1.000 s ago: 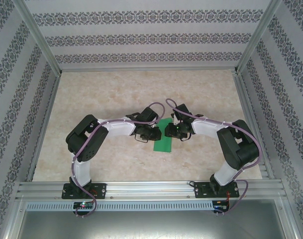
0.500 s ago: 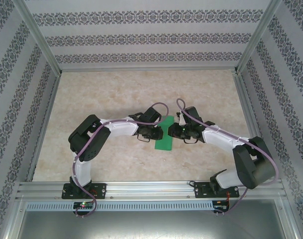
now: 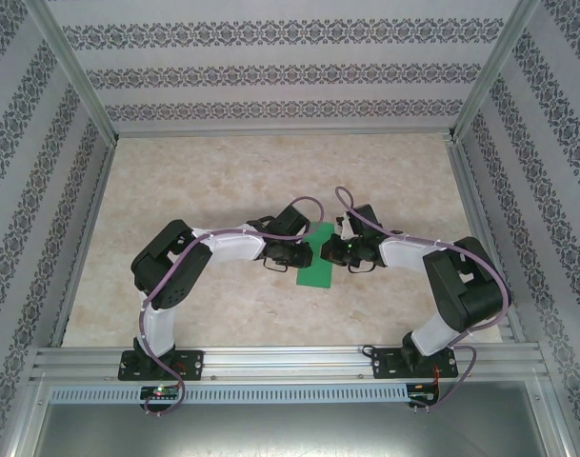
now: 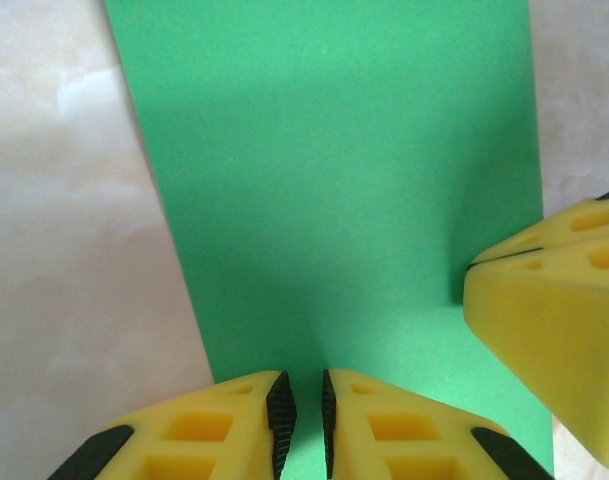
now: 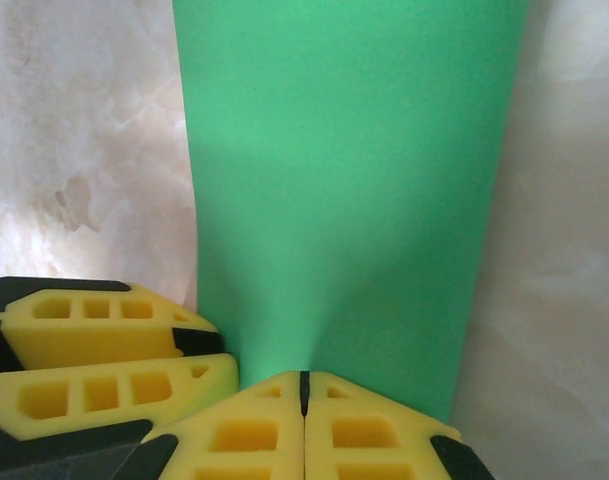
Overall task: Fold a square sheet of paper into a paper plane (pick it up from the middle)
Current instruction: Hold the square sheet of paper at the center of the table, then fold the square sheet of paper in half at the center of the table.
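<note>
The square sheet of paper (image 3: 313,274) is bright green and lies mid-table folded to a narrow strip, not a pointed paper plane. My left gripper (image 3: 299,253) comes at it from the left and my right gripper (image 3: 330,253) from the right. In the left wrist view the left gripper (image 4: 304,420) rests its tips on the sheet (image 4: 334,180), the jaws a thin slit apart with nothing pinched; a right finger (image 4: 554,340) pokes in. In the right wrist view the right gripper (image 5: 305,385) is shut just above the sheet (image 5: 344,180), with the left fingers (image 5: 94,340) beside it.
The marbled tabletop (image 3: 270,181) is bordered by aluminium rails, with a wide rail (image 3: 290,357) along the near edge where the arm bases sit. Patterned walls stand on three sides. Free tabletop stretches behind and to both sides of the grippers.
My right jaws have closed just above the sheet. The right arm's elbow swung outward and low, then came back. The left arm has barely moved.
</note>
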Action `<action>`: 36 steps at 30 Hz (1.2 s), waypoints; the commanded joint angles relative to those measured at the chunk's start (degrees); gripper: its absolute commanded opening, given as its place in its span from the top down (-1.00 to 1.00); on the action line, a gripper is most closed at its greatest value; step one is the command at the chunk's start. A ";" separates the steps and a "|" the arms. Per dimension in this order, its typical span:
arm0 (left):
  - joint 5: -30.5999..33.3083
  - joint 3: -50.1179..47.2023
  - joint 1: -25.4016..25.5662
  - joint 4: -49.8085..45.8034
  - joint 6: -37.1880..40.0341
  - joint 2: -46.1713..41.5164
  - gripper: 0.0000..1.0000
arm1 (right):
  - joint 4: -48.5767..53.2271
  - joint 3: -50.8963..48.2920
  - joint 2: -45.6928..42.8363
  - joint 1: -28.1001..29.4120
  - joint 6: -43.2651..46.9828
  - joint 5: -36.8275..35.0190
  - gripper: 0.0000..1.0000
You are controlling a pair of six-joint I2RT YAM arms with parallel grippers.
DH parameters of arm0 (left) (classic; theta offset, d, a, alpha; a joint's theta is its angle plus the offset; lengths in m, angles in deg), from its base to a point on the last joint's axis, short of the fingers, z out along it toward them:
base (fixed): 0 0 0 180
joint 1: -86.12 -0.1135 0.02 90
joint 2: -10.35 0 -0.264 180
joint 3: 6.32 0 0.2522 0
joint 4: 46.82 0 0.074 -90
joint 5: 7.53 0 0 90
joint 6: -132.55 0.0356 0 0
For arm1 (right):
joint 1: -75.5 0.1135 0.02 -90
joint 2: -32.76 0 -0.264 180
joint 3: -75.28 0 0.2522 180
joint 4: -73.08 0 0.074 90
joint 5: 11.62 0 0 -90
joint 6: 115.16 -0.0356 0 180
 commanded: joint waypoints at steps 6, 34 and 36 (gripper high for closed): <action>5.99 -3.83 0.42 -9.21 2.01 5.57 0.54 | 1.45 -1.39 3.15 -1.99 5.03 -2.91 0.91; 5.68 -2.63 0.42 -11.25 3.29 6.49 0.53 | 5.87 -5.36 -2.08 2.20 4.45 -1.57 0.92; 5.72 -2.64 0.44 -11.33 3.31 6.56 0.53 | 8.07 -5.73 -2.71 2.10 5.56 -2.92 0.92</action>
